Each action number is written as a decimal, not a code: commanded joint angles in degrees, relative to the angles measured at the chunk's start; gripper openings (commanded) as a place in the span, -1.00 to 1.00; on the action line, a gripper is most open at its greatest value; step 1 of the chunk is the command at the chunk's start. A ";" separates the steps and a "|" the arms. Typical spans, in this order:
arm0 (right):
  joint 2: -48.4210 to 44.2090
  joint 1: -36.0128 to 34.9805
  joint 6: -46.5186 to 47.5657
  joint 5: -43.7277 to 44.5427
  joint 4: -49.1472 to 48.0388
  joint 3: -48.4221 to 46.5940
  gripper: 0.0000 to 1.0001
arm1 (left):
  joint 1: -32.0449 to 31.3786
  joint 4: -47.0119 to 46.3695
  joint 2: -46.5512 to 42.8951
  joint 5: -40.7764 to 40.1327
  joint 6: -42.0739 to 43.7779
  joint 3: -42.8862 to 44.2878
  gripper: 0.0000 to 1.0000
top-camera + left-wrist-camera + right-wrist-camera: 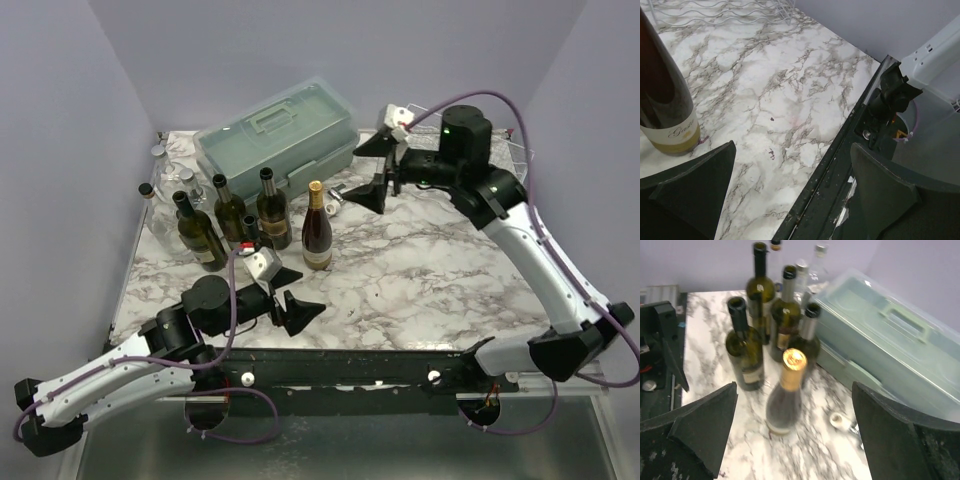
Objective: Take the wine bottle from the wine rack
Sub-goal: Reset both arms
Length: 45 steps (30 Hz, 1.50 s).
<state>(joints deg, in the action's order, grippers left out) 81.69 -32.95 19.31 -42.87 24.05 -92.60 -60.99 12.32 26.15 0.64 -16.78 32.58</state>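
Because masked by the right arm [540, 250] from above and cropped at the top of the left wrist view, hard to read the wine rack [715, 14] beyond white wavy wires at the far right of the counter [430, 270]; contents impossible to tell. Beside the green toolbox [275, 135], a huddle of dark bottles [225, 215]. Gold-capped wine bottle [317, 225] upright mid-counter, off the rack, likely set down to stand free. Right tool [365, 172] spread wide beyond it, gripping nothing; left tool [305, 292] likewise spread, idle.

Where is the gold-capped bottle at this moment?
In the top view the gold-capped bottle stands upright on the marble table, just right of the group of dark bottles and in front of the pale green toolbox.
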 commanded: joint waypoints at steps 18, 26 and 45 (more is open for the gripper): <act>-35.10 31.71 -16.07 24.48 -4.43 44.59 0.99 | -0.44 -16.58 28.77 5.43 -5.37 10.71 0.97; -37.67 32.69 -17.83 33.99 -10.81 53.11 0.99 | -0.82 -23.20 34.18 -0.20 -6.55 10.63 0.97; -40.32 32.68 -23.87 37.00 -12.69 54.98 0.99 | -1.84 -26.65 36.96 -9.61 -12.92 8.21 0.97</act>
<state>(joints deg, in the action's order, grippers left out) 41.93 -0.62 -0.60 -10.02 13.93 -37.54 -62.04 -12.91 61.95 -7.03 -27.68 41.69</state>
